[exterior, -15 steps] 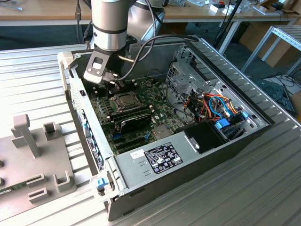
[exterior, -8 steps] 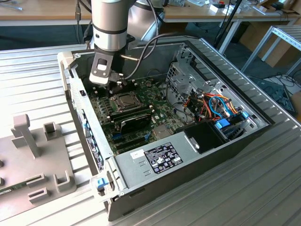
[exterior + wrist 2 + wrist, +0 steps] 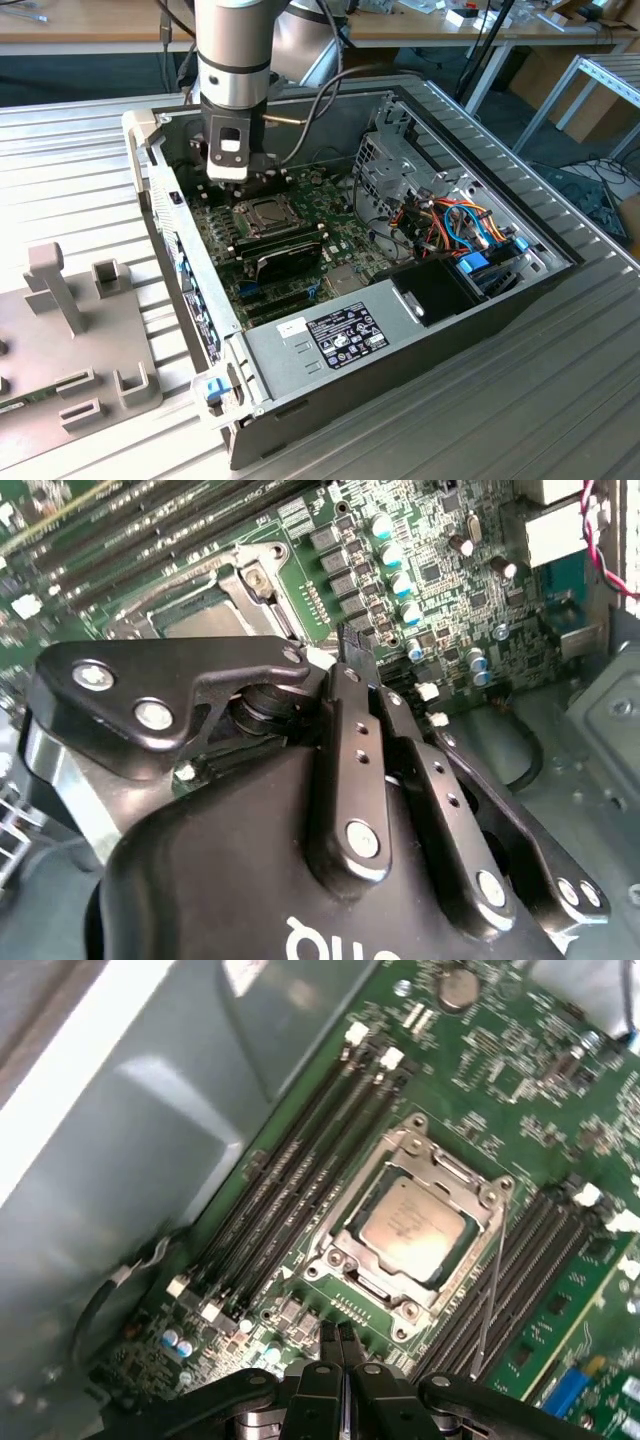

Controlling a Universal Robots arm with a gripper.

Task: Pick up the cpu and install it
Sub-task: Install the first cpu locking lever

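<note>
The cpu (image 3: pixel 410 1225), a small square chip with a dull silver top, lies flat in the socket on the green motherboard (image 3: pixel 520 1050). The hinged metal socket frame (image 3: pixel 335 1250) sits around it. In the exterior view the cpu (image 3: pixel 262 212) is in the middle of the board inside the open computer case. My gripper (image 3: pixel 232 180) hangs just above the board, beside the socket toward the back of the case. In both wrist views the black fingers (image 3: pixel 330 1345) are pressed together with nothing between them, and the gripper (image 3: pixel 352 655) stands off the socket's edge (image 3: pixel 250 565).
Long black memory slots (image 3: pixel 290 1180) run along both sides of the socket. The case's grey side wall (image 3: pixel 150 1140) is close by. A black module (image 3: pixel 285 255), the power supply (image 3: pixel 330 335) and a bundle of coloured cables (image 3: pixel 455 225) fill the case. A grey fixture (image 3: pixel 75 330) stands on the table at the exterior view's left.
</note>
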